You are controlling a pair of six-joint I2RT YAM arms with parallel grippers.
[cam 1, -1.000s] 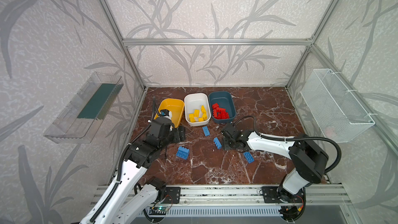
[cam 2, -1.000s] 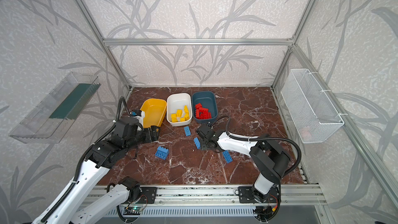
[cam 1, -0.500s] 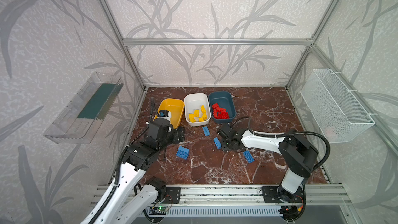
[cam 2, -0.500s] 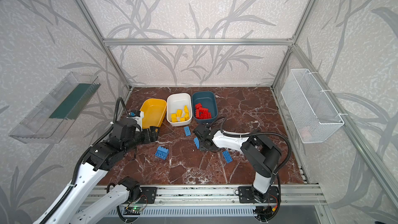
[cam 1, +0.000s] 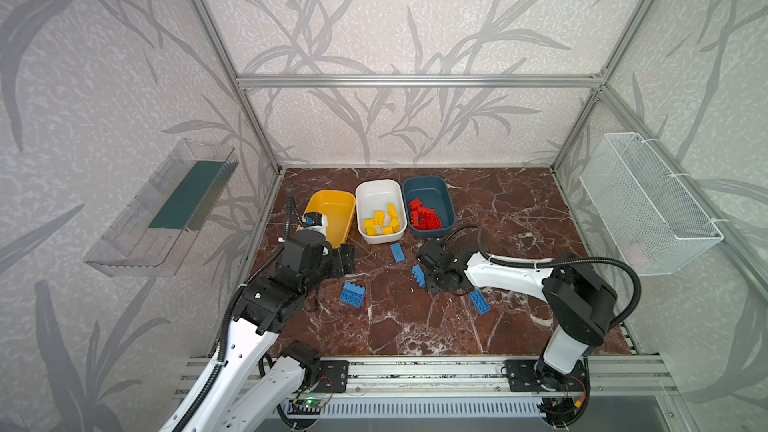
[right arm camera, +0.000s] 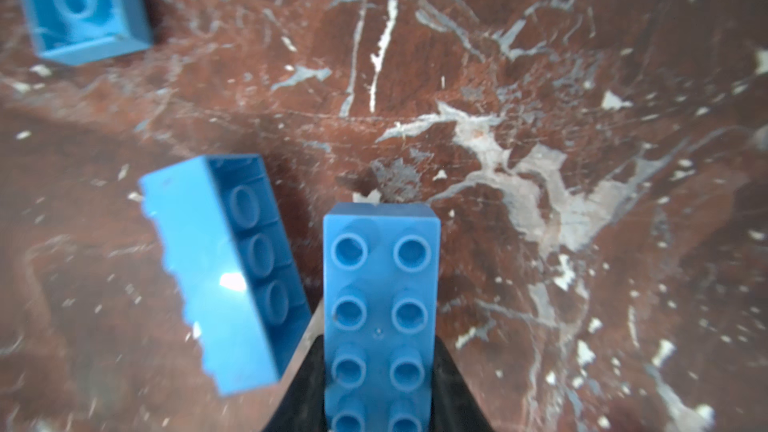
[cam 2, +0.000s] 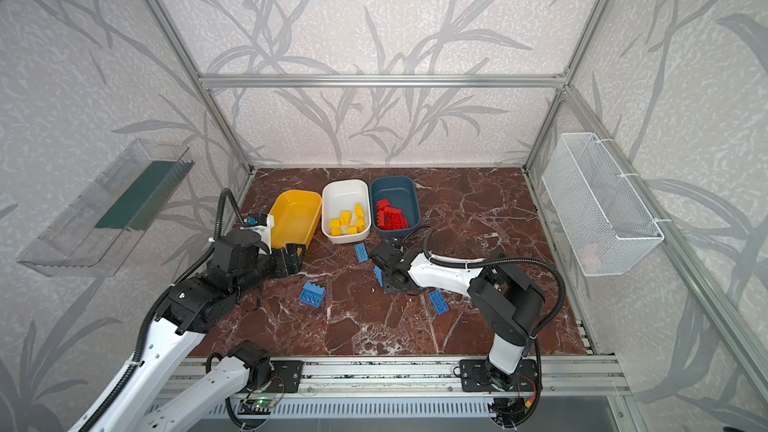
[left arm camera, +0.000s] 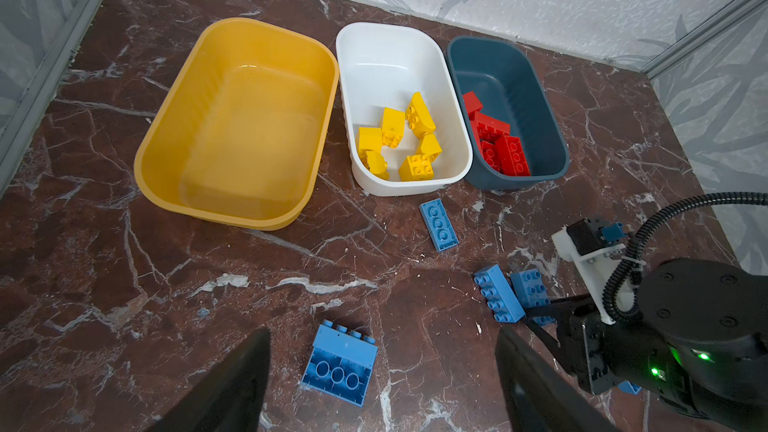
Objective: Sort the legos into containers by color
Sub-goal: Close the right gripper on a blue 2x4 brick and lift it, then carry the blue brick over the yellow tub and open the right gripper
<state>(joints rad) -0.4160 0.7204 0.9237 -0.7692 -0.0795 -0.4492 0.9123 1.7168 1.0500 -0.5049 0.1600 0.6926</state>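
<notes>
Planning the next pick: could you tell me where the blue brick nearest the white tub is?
In both top views the blue brick lies centrally on the tabletop, just in front of the white tub.

Probably a robotics lab test cell: aluminium frame (cam 1: 415, 81), leaf-patterned wall panels (cam 1: 415, 14), marble-look floor (cam 1: 511, 209), rail-mounted arms (cam 1: 507, 276).

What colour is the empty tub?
Yellow tub, clearest in the left wrist view.

White-shelled left arm (cam 1: 245, 351) and right arm (cam 1: 507, 276) — joints in matte black.
Black ribbed cable hoses (cam 1: 602, 260) trail each; green lights (left arm camera: 701, 355) dot the right wrist housing.
</notes>
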